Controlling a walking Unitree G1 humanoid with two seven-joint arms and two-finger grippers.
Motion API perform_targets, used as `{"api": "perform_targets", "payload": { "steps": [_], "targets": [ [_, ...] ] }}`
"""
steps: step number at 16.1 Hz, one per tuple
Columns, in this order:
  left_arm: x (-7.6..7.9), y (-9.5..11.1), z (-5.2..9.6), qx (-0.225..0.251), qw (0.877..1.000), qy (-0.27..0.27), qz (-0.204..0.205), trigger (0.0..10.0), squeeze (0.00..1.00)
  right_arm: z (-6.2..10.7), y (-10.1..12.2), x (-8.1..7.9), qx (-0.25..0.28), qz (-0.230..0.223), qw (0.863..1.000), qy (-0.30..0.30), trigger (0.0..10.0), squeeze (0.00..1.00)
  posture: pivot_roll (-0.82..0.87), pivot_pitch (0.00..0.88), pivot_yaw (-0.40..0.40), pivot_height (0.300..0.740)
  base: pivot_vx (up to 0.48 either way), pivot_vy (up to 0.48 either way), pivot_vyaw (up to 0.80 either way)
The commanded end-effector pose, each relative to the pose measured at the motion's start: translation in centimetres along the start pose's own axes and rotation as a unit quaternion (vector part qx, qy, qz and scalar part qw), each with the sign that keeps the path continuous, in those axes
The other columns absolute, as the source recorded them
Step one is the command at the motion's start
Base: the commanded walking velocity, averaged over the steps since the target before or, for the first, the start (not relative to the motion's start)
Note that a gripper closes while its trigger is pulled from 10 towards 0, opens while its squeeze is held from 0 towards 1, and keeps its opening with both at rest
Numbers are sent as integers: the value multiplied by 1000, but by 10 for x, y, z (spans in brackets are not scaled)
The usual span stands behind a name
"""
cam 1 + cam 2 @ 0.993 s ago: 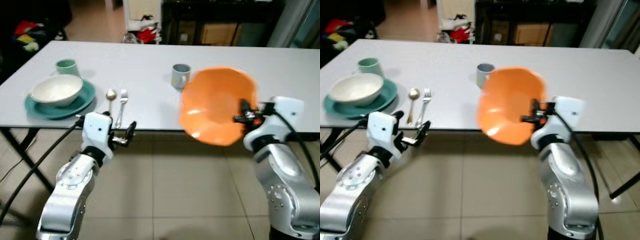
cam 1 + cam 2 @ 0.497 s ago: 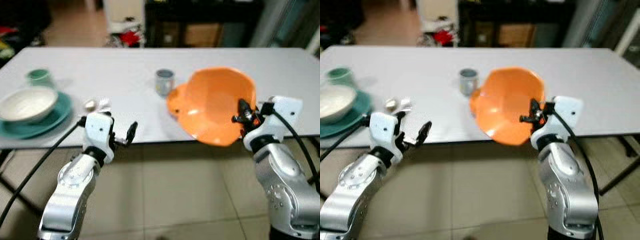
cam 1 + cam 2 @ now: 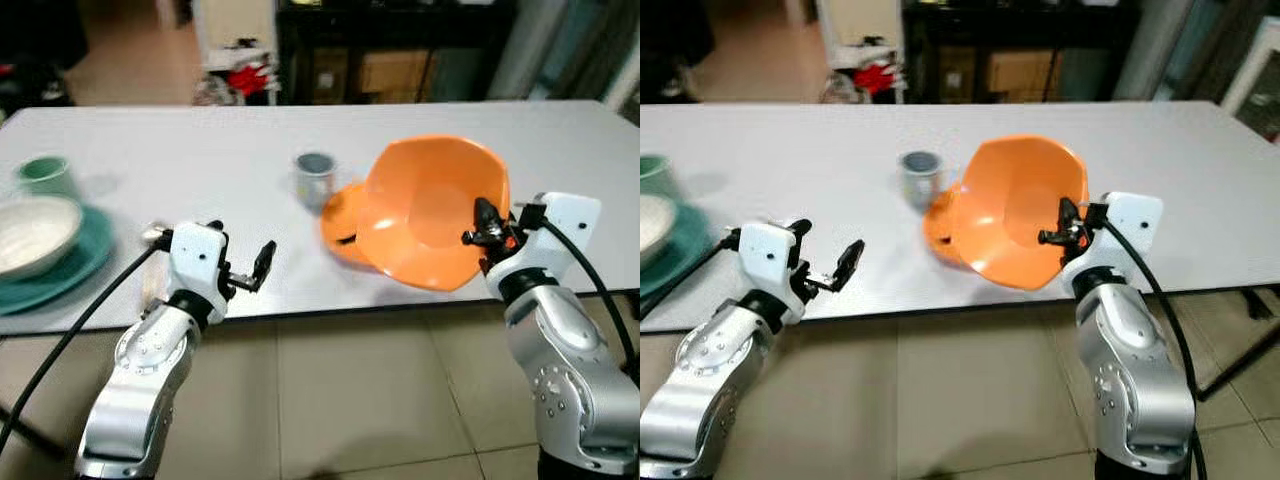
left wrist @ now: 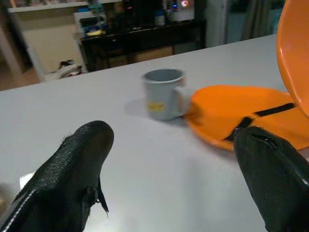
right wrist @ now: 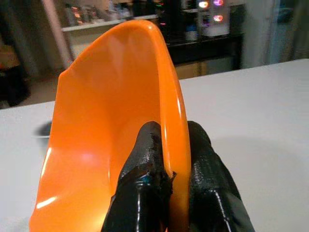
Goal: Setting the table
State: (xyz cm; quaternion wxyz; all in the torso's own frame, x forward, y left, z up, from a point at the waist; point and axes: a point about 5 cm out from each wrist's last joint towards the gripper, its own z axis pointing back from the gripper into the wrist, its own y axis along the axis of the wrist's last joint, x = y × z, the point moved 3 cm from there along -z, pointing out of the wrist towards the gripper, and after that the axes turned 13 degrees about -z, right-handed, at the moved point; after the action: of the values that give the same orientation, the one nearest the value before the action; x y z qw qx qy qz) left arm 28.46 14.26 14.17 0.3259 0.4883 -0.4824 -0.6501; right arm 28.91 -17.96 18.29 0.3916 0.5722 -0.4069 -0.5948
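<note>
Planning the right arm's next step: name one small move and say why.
Probably lower and level the orange bowl onto the orange plate. The right gripper pinches its rim and holds it tilted on edge above the table, right by the plate next to the grey mug. The left gripper hovers open.

No legible text, brand, number or sign appears in any view. The grey mug (image 4: 164, 93) on the worktop (image 3: 200, 150) carries a small yellow mark on its side, too blurred to read.
</note>
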Motion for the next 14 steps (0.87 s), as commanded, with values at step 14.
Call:
{"api": "perform_targets", "payload": {
  "steps": [14],
  "targets": [
    [4, 3, 0, 6, 1000, -15, -5, 10000, 0, -3, 9, 0, 11, -20, 1000, -1, 10000, 0, 88, 0, -4, 740, 337, 0, 0]
  ]
}}
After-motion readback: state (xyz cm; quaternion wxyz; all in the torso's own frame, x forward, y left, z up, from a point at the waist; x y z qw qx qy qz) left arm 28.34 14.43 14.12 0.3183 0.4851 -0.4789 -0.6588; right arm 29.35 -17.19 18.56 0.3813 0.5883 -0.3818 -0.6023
